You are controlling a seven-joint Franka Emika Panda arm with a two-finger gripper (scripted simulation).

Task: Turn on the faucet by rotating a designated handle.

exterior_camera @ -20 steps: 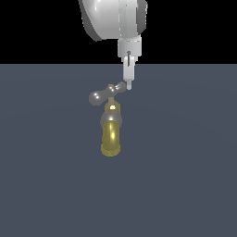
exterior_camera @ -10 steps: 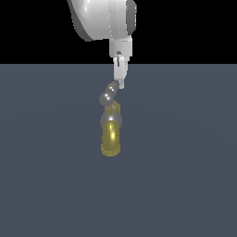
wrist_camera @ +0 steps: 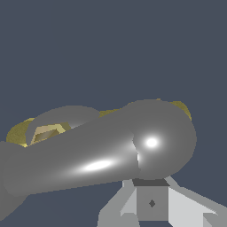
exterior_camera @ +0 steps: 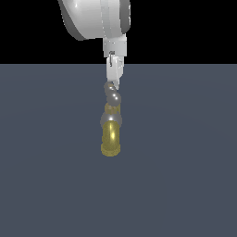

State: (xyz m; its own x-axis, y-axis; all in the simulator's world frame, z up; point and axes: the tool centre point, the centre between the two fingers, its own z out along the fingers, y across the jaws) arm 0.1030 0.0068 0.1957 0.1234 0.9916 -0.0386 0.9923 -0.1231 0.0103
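Your gripper [exterior_camera: 113, 84] hangs straight down from the white arm [exterior_camera: 95, 18] and meets the far end of the handle [exterior_camera: 112, 95]; whether its fingers are spread or pressed together you cannot tell, since the exterior view shows them as one narrow block and the wrist view shows only their bases under the bar. You find the faucet [exterior_camera: 111, 132] near the middle of the grey floor [exterior_camera: 185, 176], its yellow-gold spout [exterior_camera: 111, 139] reaching toward the near side; the crossbar sits on top, lined up nearly near-to-far in the exterior view, so its bulbous ends overlap. In the wrist view the bar's rounded end [wrist_camera: 162, 137] lies right of centre, touching or just beside the fingers. By my judgement you are mid-turn, pushing rather than gripping; next, sweep sideways along an arc about the brass stem [exterior_camera: 111, 110], keeping contact so the tip does not slip off the ball.
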